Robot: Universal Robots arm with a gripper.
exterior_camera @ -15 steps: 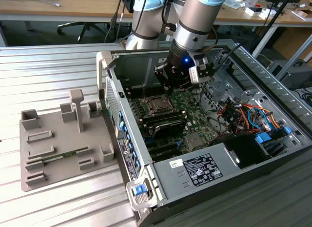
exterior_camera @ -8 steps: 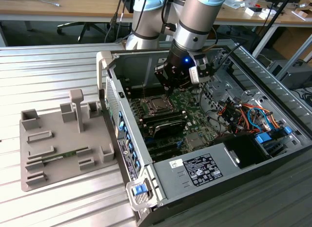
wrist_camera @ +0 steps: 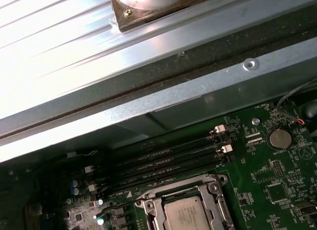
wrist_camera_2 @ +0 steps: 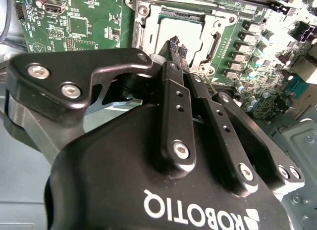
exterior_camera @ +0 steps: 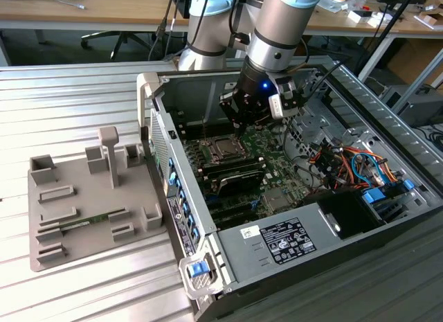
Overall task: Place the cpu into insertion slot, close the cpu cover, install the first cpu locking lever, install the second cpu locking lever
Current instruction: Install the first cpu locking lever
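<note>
The cpu lies flat in the insertion slot on the green motherboard, its silvery top showing in both wrist views. The cpu cover lies down around the chip as a metal frame, hiding most of the slot. My gripper hangs just above the socket's far edge inside the case. In the second wrist view its black fingers are pressed together, gripper shut with nothing between them, tips over the cover's edge. A thin dark lever rod runs along one side of the cover.
The open computer case walls in the board. Long black memory slots lie beside the socket, and a black module on its near side. Cables and a power supply crowd the exterior view's right. A grey fixture tray sits outside, left.
</note>
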